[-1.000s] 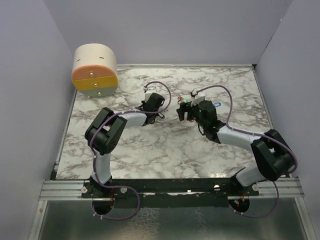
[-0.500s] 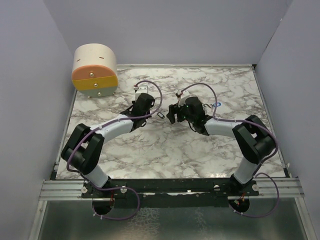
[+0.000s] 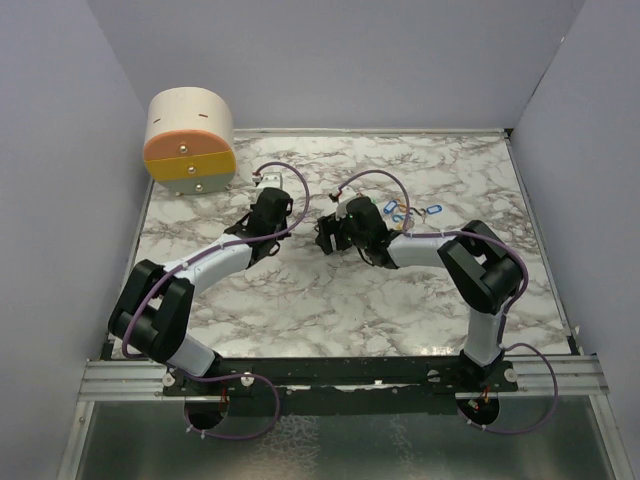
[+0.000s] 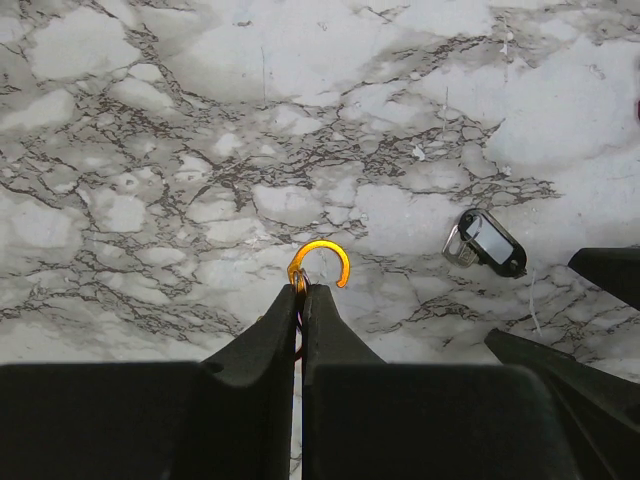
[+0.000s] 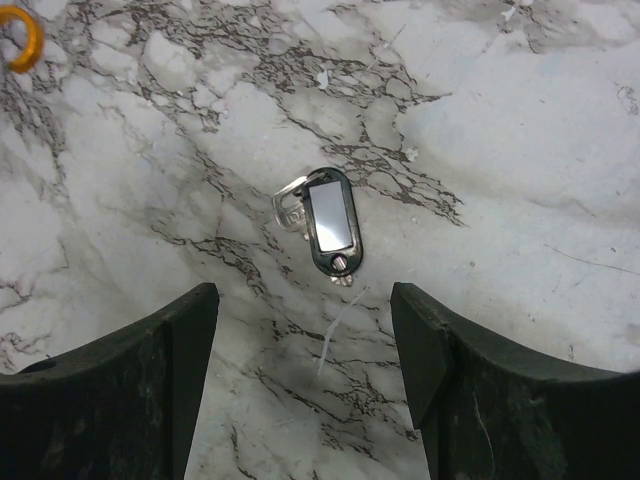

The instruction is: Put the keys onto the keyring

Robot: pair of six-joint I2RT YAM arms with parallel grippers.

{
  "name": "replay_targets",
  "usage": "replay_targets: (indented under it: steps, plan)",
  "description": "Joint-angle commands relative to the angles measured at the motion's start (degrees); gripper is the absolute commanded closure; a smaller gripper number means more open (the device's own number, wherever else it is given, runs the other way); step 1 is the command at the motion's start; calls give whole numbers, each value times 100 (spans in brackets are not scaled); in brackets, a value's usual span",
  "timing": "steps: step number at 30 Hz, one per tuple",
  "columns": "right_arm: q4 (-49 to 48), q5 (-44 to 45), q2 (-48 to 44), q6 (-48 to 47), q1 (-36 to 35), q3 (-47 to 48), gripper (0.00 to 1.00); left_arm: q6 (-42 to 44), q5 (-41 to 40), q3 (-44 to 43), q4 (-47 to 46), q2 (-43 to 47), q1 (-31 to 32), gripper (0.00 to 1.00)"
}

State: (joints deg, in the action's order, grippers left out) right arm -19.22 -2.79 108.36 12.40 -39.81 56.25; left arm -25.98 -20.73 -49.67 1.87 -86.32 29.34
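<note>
Keyring point(image 4: 322, 243) is pinched in closed left gripper point(image 4: 301, 288); flat black key point(image 5: 330, 220) under open, empty right gripper point(image 5: 303, 300) could be pushed aside on closing

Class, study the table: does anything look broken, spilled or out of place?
Nothing stands out. The black tag lies flat on the marble table below the open right jaws. The shut left jaws pinch the orange keyring. Nothing is spilled or broken.
</note>
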Motion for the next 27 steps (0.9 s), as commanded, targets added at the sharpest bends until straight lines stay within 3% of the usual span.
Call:
replay_targets:
  steps: [1, 16, 27]
  plan:
    - [54, 296, 180, -91, -69, 141, 30, 62, 281, 68, -136, 215, -90, 100]
    - [85, 1179, 598, 170, -439, 579, 31, 80, 402, 58, -176, 74, -144, 100]
    - [180, 1596, 830, 781, -491, 887, 40, 93, 496, 175, -191, 256, -293, 100]
